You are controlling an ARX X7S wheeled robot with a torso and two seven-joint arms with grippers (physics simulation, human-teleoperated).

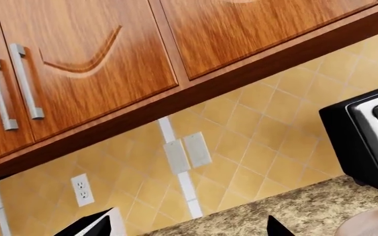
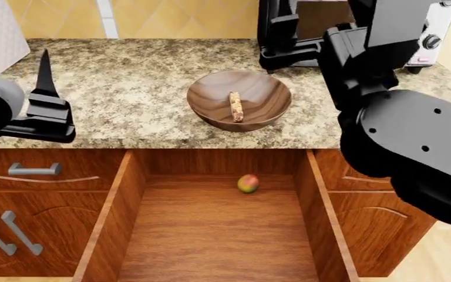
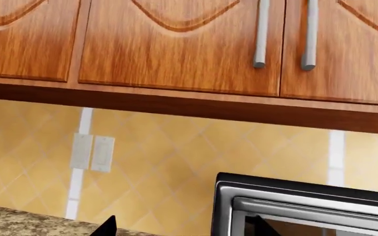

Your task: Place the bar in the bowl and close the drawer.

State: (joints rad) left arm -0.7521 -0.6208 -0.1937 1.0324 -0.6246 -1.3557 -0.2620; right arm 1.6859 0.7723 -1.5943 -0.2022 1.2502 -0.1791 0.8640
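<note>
I see the bar [image 2: 236, 106] in the bowl [image 2: 239, 100], frame center; drawer [image 2: 218, 232] open below (both grippers' finger gap unreadable).

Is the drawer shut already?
No, the drawer is pulled wide open below the counter, with a small round fruit lying inside.

In the head view the left arm comes in from the left edge, its grey wrist leading to the black left gripper [image 2: 47, 88], which is raised with one slim finger [image 2: 44, 73] pointing upward; nothing sits between its fingers. The right arm fills the right side, a bulky black forearm rising to the right gripper [image 2: 292, 41], which points away from the camera with its fingers apart and holds nothing.
</note>
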